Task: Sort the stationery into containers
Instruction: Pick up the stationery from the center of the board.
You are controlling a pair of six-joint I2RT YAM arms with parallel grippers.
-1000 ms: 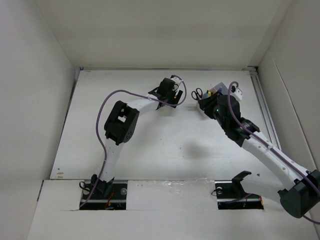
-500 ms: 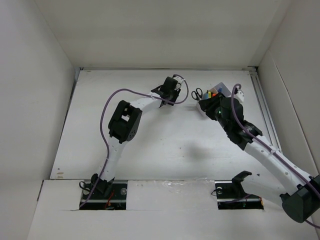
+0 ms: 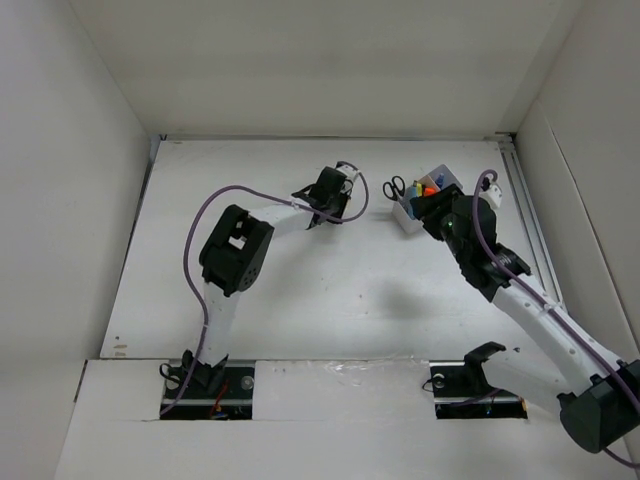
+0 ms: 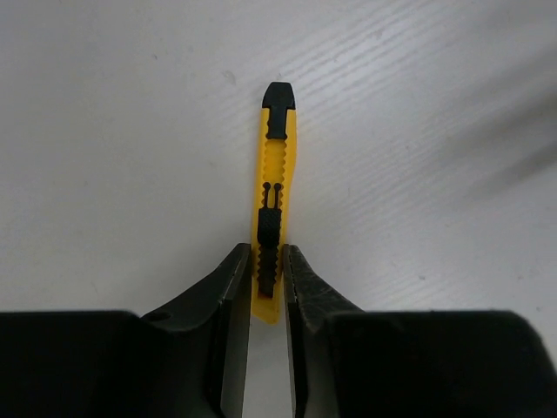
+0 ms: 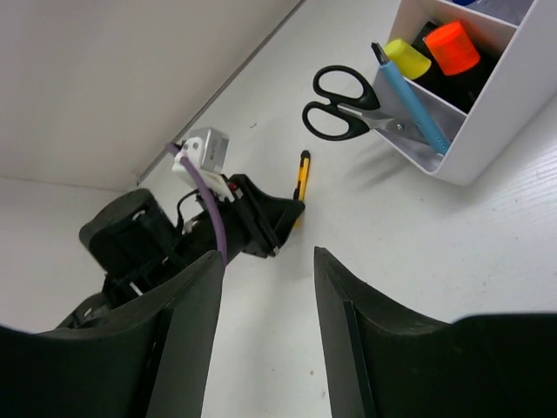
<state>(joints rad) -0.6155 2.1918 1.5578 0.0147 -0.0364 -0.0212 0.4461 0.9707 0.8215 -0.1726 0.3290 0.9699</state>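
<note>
At the centre of the left wrist view, what looks like the last loose piece is gripped.
The left hand (image 4: 268,261) is closed on the near end of the yellow-black cutter (image 4: 277,174), which lies flat on the desk (image 4: 104,131), not yet lifted. In the upper right of the right wrist view, the white box (image 5: 496,104) already holds the scissors (image 5: 361,111), orange-capped marker (image 5: 452,48), yellow pen (image 5: 407,59) and blue pen (image 5: 418,109). The right hand (image 5: 268,261) hangs open and empty near the box. Only the cutter seems left to sort; I cannot make out the bottle.

A yellow-black cutter (image 4: 277,187) lies flat on the white table (image 3: 330,290), upper centre. The white box (image 3: 408,217) stands upper right.
</note>
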